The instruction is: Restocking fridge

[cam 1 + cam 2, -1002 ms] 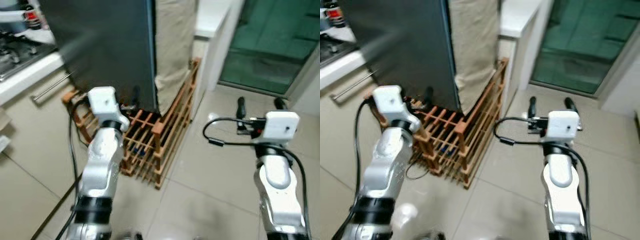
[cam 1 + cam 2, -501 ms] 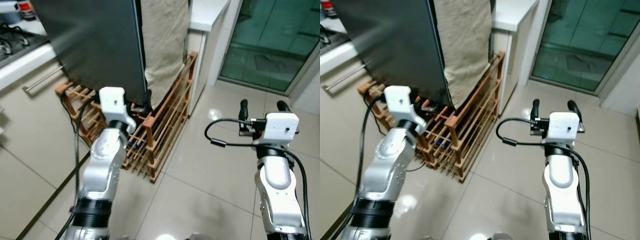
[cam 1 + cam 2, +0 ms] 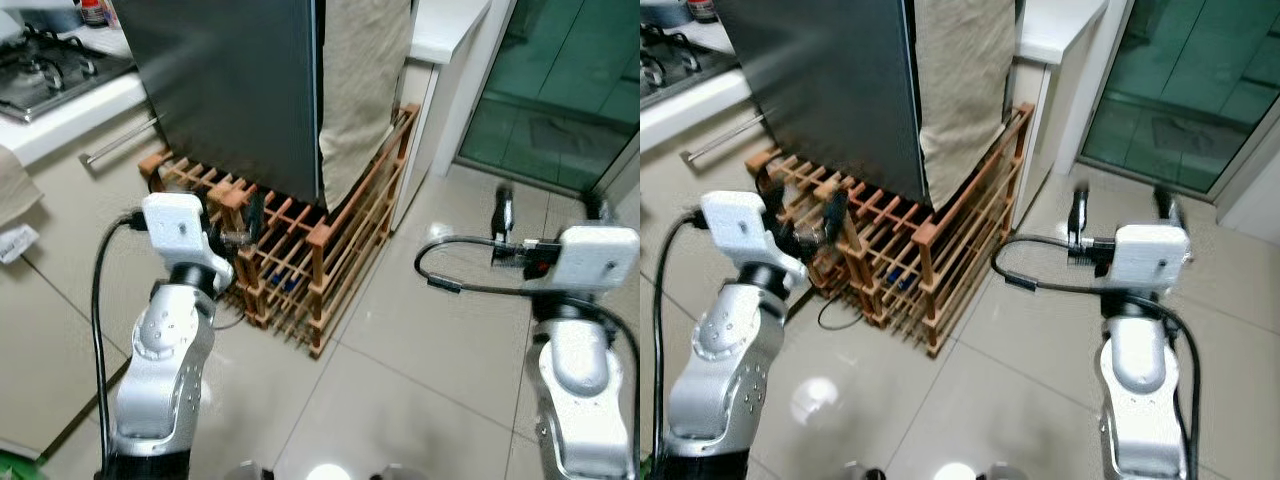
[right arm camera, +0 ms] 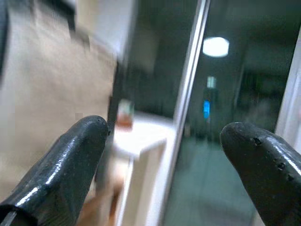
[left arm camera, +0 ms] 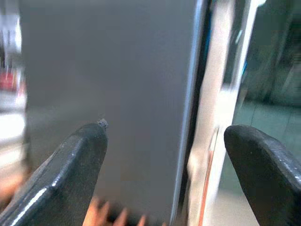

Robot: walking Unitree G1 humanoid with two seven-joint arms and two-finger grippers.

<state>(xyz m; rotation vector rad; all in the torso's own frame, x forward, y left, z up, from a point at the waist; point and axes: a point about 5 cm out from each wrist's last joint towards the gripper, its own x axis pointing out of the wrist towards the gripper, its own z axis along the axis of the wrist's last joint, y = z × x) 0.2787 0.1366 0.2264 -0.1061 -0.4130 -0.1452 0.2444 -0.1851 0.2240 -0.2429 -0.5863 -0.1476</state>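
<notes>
Ahead of the left end effector point(image 5: 162, 155), fingers spread wide and empty, stands the dark fridge point(image 3: 230, 90), upright, long axis vertical, its door edge toward the robot. Wooden rack point(image 3: 300, 260) sits at its foot. Right end effector point(image 4: 162, 165) also wide open, empty, facing glass door point(image 3: 560, 80).

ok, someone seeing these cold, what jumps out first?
The tall dark fridge straight ahead, with a beige cloth hanging down its right side and a wooden rack on the floor at its foot. Then the two silver arms raised in front: the left gripper open just before the rack, the right gripper open over bare tiles near the green glass door.
</notes>
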